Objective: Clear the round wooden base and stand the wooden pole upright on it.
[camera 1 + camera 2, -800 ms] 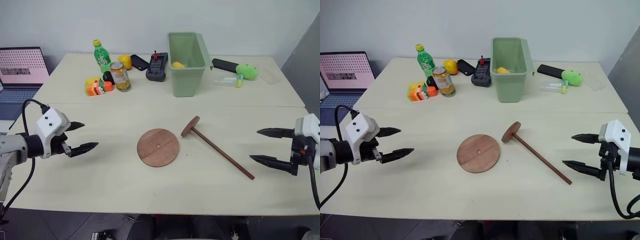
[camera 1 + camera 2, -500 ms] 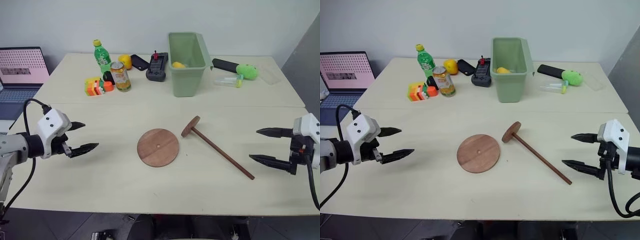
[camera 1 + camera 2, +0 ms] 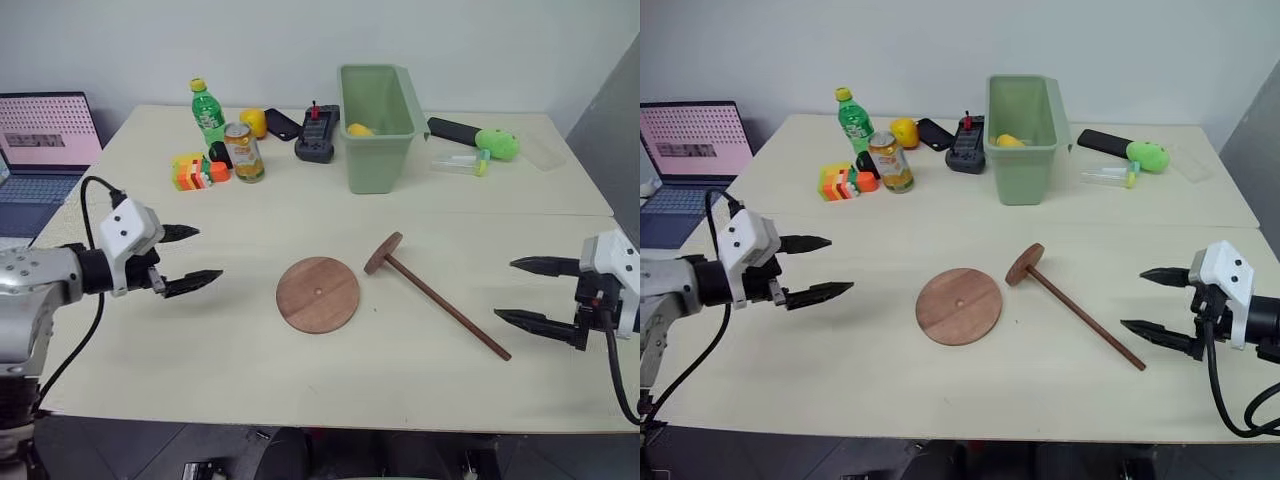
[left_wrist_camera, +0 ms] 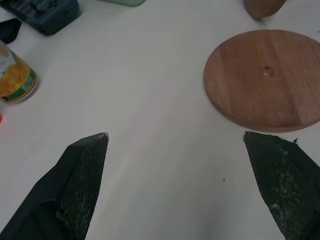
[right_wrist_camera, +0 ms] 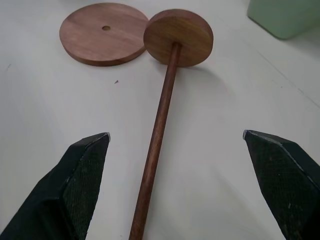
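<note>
Pole [image 3: 437, 303] on table [image 3: 250, 350], right of base [image 3: 318, 294].

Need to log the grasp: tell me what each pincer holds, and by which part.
Nothing is held. The left pincer and the right pincer are both open and empty; the pole lies on the table, untouched.

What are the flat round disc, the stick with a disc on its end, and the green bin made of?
The round wooden base: wood, reddish-brown, smooth, faint grain streaks. The wooden pole: similar darker wood, grain visible on its disc. The green bin: probably plastic, judging by its even matte colour and thin moulded rim.
</note>
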Controlling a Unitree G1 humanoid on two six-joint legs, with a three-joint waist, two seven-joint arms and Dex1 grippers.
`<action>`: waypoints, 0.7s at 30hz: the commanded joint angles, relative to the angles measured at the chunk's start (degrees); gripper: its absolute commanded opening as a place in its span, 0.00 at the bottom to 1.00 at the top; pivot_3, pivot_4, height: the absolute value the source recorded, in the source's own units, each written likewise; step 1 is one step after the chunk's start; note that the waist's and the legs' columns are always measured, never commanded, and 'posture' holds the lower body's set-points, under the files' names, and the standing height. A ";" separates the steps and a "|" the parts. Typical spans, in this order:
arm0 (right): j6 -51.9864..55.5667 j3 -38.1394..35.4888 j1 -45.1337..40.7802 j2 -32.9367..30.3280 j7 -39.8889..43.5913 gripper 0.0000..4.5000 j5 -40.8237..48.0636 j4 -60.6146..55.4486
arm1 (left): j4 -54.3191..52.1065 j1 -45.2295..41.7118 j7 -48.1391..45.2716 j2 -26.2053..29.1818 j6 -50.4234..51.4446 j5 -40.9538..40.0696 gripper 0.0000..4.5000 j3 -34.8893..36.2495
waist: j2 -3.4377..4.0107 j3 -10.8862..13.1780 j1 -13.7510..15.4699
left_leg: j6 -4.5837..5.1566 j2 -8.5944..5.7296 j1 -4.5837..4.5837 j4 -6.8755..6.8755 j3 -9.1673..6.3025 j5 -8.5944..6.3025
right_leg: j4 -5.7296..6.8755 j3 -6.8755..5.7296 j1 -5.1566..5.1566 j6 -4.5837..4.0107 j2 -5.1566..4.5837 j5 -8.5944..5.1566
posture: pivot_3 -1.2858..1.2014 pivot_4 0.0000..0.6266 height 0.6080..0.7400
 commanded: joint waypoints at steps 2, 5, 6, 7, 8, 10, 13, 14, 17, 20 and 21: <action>2.21 -3.14 0.83 0.61 -1.33 1.00 2.07 -4.86 | -5.10 -3.36 -0.65 -0.47 1.34 -0.16 1.00 -3.70 | 0.00 0.00 0.00 | 0.00 -0.01 0.00 0.01 0.00 0.00 | 0.02 0.02 0.00 0.00 0.00 0.00 | 0.52 0.24 1.00; 2.88 -3.60 0.73 0.96 -2.39 1.00 2.48 -6.77 | -8.01 -5.50 0.04 -2.11 2.07 0.43 1.00 -7.12 | 0.00 0.00 0.01 | 0.00 -0.02 -0.01 0.08 -0.01 0.00 | 0.05 0.00 0.00 0.00 0.03 0.00 | 0.52 0.24 1.00; 3.23 -3.59 0.61 1.08 -2.83 1.00 2.70 -7.43 | -9.24 -6.28 0.30 -2.85 2.62 0.49 1.00 -8.40 | 0.00 0.00 0.01 | 0.00 -0.02 -0.01 0.09 -0.01 0.00 | 0.06 0.01 0.01 0.00 0.05 0.00 | 0.52 0.24 1.00; 3.92 -3.36 0.19 1.08 -3.50 1.00 2.99 -8.17 | -10.34 -7.22 0.50 -3.64 3.23 0.50 1.00 -9.69 | 0.00 0.00 0.05 | 0.00 -0.03 -0.04 0.12 -0.01 0.00 | 0.05 0.00 0.01 0.00 0.06 0.00 | 0.52 0.24 1.00; 5.33 -2.47 -0.83 0.91 -4.79 1.00 3.60 -9.18 | -10.85 -8.32 0.22 -4.33 3.56 0.53 1.00 -10.97 | -0.01 0.00 0.06 | 0.00 -0.04 -0.06 0.16 -0.01 0.00 | 0.06 -0.01 0.02 0.00 0.06 0.00 | 0.52 0.24 1.00; 7.82 -0.67 -2.76 0.41 -6.81 1.00 4.48 -10.59 | -11.88 -10.45 0.35 -5.77 4.32 1.28 1.00 -13.68 | -0.01 0.00 0.04 | 0.00 -0.04 -0.10 0.25 -0.01 0.00 | 0.08 -0.02 0.02 0.00 0.08 0.00 | 0.52 0.24 1.00; 15.48 9.80 -11.61 -0.74 -14.17 1.00 2.99 -12.35 | -10.86 -15.44 -0.33 -11.18 2.93 2.89 1.00 -20.01 | -0.01 0.00 -0.04 | 0.02 -0.03 -0.12 0.38 -0.01 -0.01 | 0.12 -0.04 0.04 0.00 0.13 0.00 | 0.52 0.24 1.00; 19.09 14.18 -15.93 0.04 -17.55 1.00 1.34 -12.08 | -10.18 -16.54 -0.86 -12.42 1.38 4.28 1.00 -22.02 | 0.01 0.01 -0.07 | 0.02 -0.02 -0.07 0.42 0.00 -0.01 | 0.14 -0.04 0.10 0.00 0.14 0.00 | 0.52 0.24 1.00; 30.11 22.32 -26.53 3.21 -23.61 1.00 1.74 -9.73 | -8.59 -19.35 -0.84 -17.03 -1.15 6.67 1.00 -25.76 | -0.03 0.00 -0.14 | 0.01 -0.09 -0.07 0.56 0.02 -0.01 | 0.15 -0.03 0.16 0.00 0.15 0.03 | 0.52 0.24 1.00; 38.70 27.19 -33.53 6.00 -25.65 1.00 2.81 -6.99 | -7.71 -20.40 0.18 -19.77 -2.40 8.62 1.00 -27.66 | -0.03 0.00 -0.08 | 0.00 -0.08 -0.24 0.54 -0.01 0.00 | 0.11 -0.03 0.01 0.00 0.17 0.03 | 0.52 0.24 1.00; 41.49 29.06 -36.04 7.39 -26.43 1.00 2.82 -5.89 | -7.36 -20.20 -0.03 -20.01 -3.55 9.36 1.00 -27.98 | -0.02 0.00 -0.12 | 0.01 -0.06 -0.36 0.55 -0.02 0.00 | 0.09 -0.05 -0.09 0.00 0.17 0.02 | 0.52 0.24 1.00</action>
